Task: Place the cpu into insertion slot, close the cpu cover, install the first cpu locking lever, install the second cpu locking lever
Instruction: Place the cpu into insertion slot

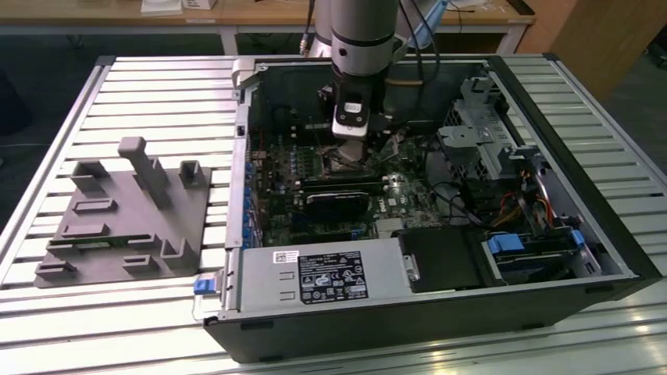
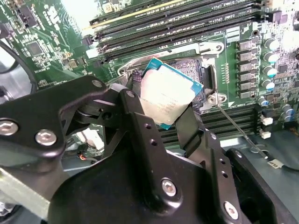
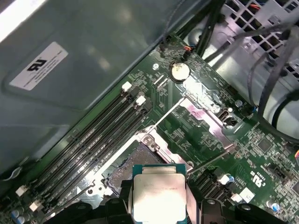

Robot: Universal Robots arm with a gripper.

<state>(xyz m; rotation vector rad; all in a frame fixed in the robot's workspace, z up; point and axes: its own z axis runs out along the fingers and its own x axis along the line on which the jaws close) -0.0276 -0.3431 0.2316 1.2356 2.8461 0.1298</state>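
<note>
Clearly the work is at its very first step. The gripper (image 2: 164,106) is clenched on the cpu (image 2: 170,91), with its two black fingers (image 2: 190,125) pressing on opposite edges of the chip. The chip's silver top faces the camera in both wrist views.

The chip hangs just over the insertion slot (image 2: 205,70), turned askew to the socket's square outline rather than lying flat inside it. Whether a corner touches the metal rim, I cannot tell. In the first wrist view the socket's dark centre is bare, so by my reading the chip is not yet seated.

The cpu cover (image 3: 208,119) appears to be swung back, a silvery plate beside the socket and clear of its opening. A thin lever (image 3: 166,116) runs loose next to it and looks unhooked. Another lever (image 2: 236,128) slants away from the socket's corner in the second wrist view. The long black memory slots (image 2: 177,23) lie just beside the socket.

In the exterior view the arm (image 1: 365,31) comes down from the upper middle of the frame into the open computer case (image 1: 615,258), ending over the green board. A grey holder tray (image 1: 120,219) sits on the slatted table (image 1: 156,86) at the exterior view's left, beside the case.

So none of the four steps is finished. The chip has to go in, the cover has to come down, and both levers have to be latched.
</note>
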